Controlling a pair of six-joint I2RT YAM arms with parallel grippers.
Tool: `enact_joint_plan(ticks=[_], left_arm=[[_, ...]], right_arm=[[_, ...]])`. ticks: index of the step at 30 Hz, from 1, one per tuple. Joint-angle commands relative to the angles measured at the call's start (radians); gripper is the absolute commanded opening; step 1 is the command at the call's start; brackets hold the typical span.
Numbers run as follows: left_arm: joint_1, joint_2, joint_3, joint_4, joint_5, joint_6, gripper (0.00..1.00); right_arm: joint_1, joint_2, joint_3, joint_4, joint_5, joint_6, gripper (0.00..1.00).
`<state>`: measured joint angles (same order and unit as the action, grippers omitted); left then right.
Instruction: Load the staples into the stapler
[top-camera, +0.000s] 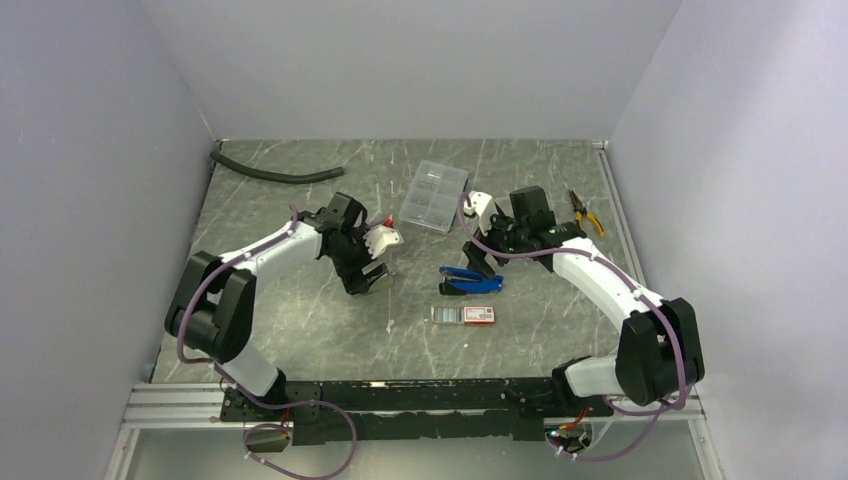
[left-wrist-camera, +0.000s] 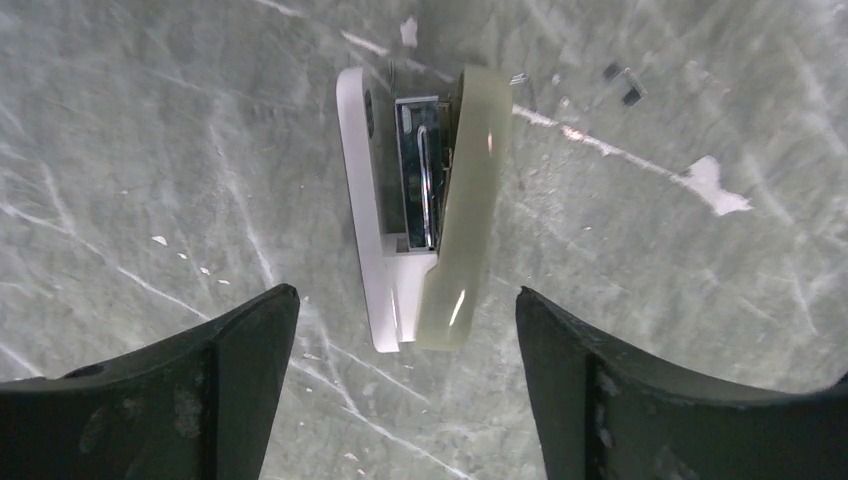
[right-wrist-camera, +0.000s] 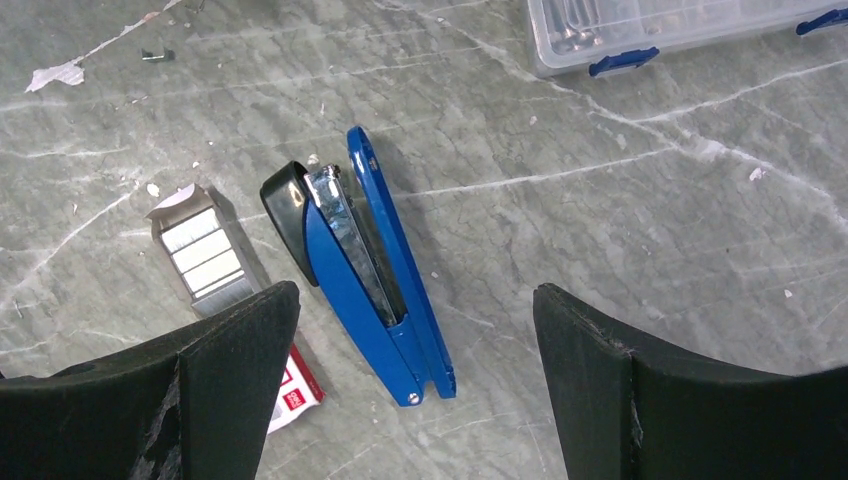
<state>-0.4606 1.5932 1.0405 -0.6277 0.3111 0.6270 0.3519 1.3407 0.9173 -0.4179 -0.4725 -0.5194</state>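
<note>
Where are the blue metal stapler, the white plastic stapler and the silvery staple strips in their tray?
Blue stapler (right-wrist-camera: 345, 295): right wrist view, blue body.
White stapler (left-wrist-camera: 362, 200): left wrist view, white base.
Staple strips (right-wrist-camera: 203, 250): right wrist view, middle strip.

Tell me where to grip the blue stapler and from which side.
Likely best: grip the blue stapler at its hinged end, from straight above. It lies on its side, splayed open toward the black cap; only at the hinge do both halves meet narrowly.

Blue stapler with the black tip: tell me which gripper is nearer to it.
Right. The right gripper hangs open just above the blue stapler; the left gripper is farther left, open over a white plastic stapler.
</note>
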Motion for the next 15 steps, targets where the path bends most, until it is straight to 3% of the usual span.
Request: enact_joint_plan(ticks=[1, 5, 11, 15], left_arm=[[-0.004, 0.046, -0.019, 0.055, -0.04, 0.032, 0.74], [-0.007, 0.069, -0.028, 0.075, -0.041, 0.023, 0.62], [-0.015, 0.094, -0.037, 0.06, -0.003, 0.026, 0.61], [-0.007, 0.124, 0.001, -0.014, 0.095, 0.036, 0.58]], right_arm=[[-0.007, 0.007, 0.003, 0.02, -0.013, 0.011, 0.91], [-0.011, 0.019, 0.009, 0.015, -0.013, 0.01, 0.91], [-0.012, 0.034, 0.026, 0.011, -0.02, 0.006, 0.91], [-0.013, 0.059, 0.045, 0.023, -0.073, 0.01, 0.9]])
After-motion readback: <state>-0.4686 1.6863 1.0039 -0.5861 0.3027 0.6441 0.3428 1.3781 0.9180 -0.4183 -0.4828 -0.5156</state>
